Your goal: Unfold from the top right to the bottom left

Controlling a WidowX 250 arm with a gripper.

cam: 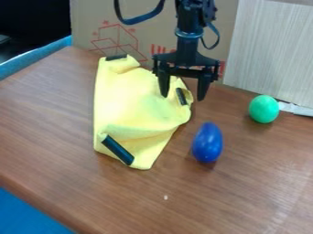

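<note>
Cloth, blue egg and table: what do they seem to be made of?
Cloth: matte fabric, judging by its soft folds. Blue egg: its smooth, faintly shiny surface suggests plastic, though I can't be sure. Table: brown wood or wood-look laminate, from the streaky grain and slight sheen.

— By what is the kind of place revealed?
— A robotics lab is suggested: beneath the black two-finger gripper (183, 97), a wood-grain tabletop (55, 114) is seen; behind the gripper, a cardboard panel (147, 34) is stood upright.
</note>
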